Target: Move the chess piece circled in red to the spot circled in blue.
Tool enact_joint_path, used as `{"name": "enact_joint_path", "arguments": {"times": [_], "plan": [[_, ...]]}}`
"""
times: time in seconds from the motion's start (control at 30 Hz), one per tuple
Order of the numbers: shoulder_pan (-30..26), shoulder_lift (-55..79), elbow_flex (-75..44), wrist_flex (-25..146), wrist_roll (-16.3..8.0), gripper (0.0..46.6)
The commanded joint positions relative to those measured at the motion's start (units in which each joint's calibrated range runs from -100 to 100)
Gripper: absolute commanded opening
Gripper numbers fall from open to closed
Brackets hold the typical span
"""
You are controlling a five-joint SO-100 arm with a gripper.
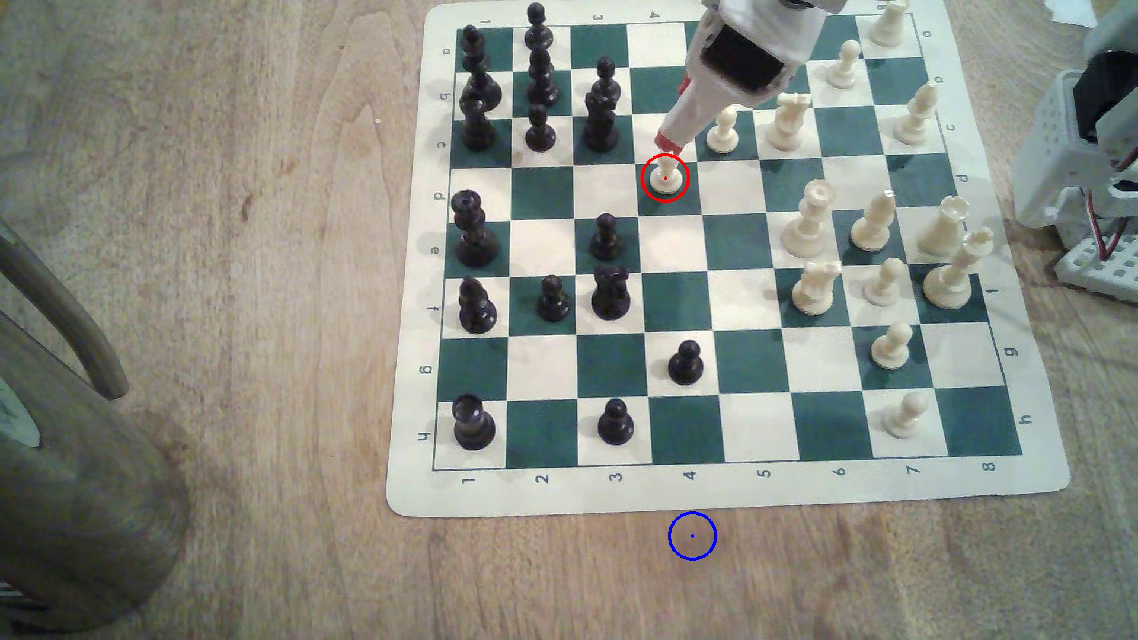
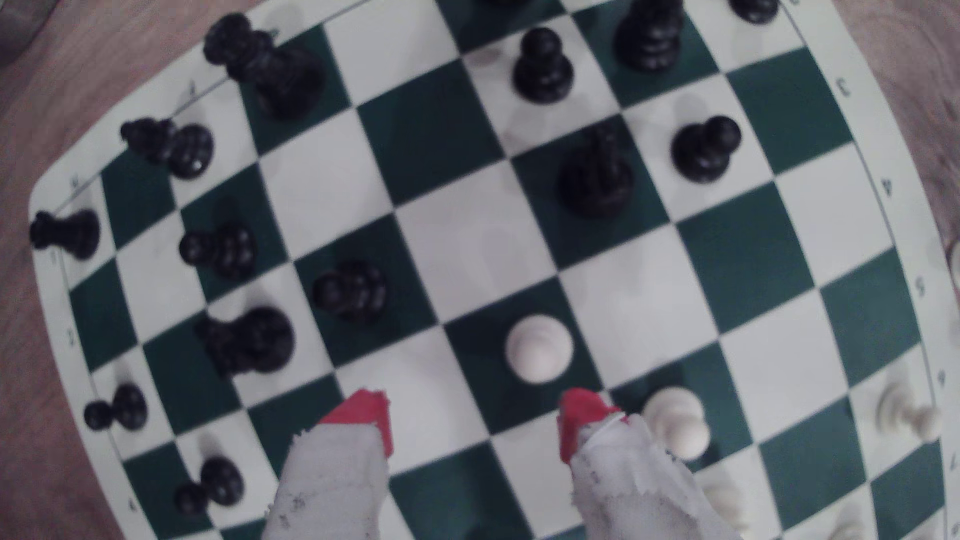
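The cream-white pawn circled in red (image 1: pixel 665 175) stands upright on a dark green square near the middle of the chessboard (image 1: pixel 726 492). My gripper (image 1: pixel 668 143), white with red fingertips, hangs just behind and above it. In the wrist view the pawn (image 2: pixel 539 349) sits just ahead of the two red fingertips (image 2: pixel 581 415), which stand apart with nothing between them; the gripper (image 2: pixel 470 420) is open. The spot circled in blue (image 1: pixel 692 536) is bare wood just off the board's near edge.
Black pieces crowd the exterior view's left half of the board, cream pieces the right. Another cream pawn (image 1: pixel 722 130) stands close beside the gripper. A black pawn (image 1: pixel 685 364) stands between the circled pawn and the blue spot. A dark metal object (image 1: pixel 74 468) sits far left.
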State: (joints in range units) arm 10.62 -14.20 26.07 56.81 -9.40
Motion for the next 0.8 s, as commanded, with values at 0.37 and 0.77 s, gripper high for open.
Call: {"name": "enact_joint_path", "arguments": {"times": [0.37, 0.77], "plan": [[1.2, 10.6, -2.7, -8.3, 0.1, 17.9], [1.8, 13.8, -1.8, -10.8, 0.0, 15.6]]}}
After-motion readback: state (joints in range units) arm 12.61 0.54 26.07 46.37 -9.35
